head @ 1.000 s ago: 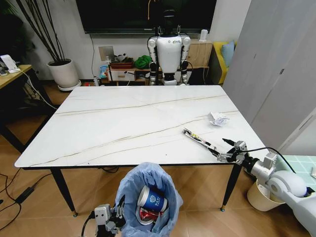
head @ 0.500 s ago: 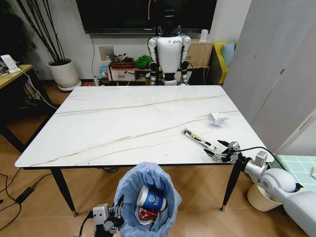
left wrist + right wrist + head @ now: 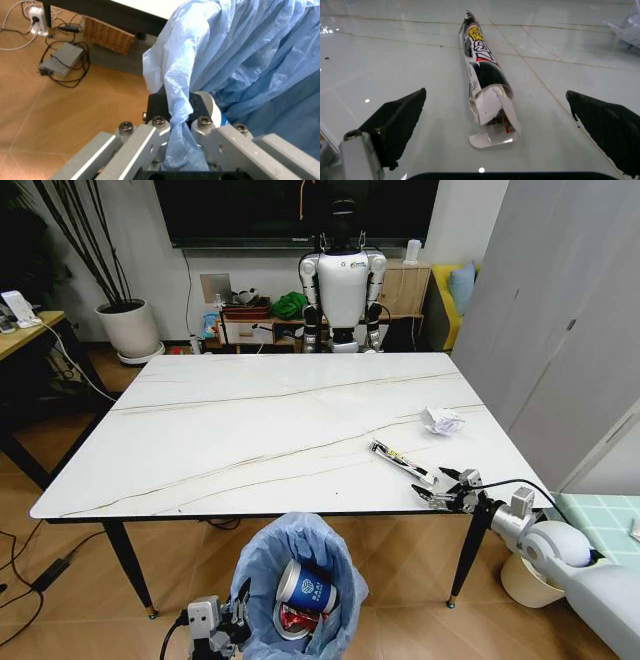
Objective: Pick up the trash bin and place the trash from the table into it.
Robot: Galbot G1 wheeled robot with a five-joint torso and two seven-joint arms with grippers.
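Observation:
The trash bin (image 3: 300, 565), lined with a crinkled light-blue bag, hangs just below the table's near edge. A blue-and-white paper cup (image 3: 305, 584) and a crushed red can (image 3: 297, 617) lie inside. My left gripper (image 3: 222, 620) is shut on the bin's bagged rim; the left wrist view shows the left gripper (image 3: 177, 112) pinching the blue plastic of the trash bin (image 3: 245, 63). On the table (image 3: 240, 430), a long dark wrapper (image 3: 402, 462) lies near the front right edge. My right gripper (image 3: 432, 484) stands open at its near end. In the right wrist view, the right gripper (image 3: 496, 95) straddles the wrapper (image 3: 481, 67). Crumpled white paper (image 3: 441, 420) lies farther back.
A white humanoid robot (image 3: 342, 280) stands behind the table. A cream bin (image 3: 525, 580) sits on the floor at the right, beside grey cabinet doors (image 3: 560, 330). A wooden desk (image 3: 22, 332) and a potted plant (image 3: 128, 328) are at the left. Cables and an adapter (image 3: 60, 63) lie on the floor.
My right gripper has slid left along the table's front edge, closing in on the wrapper's near end. The bin hangs a touch lower in view.

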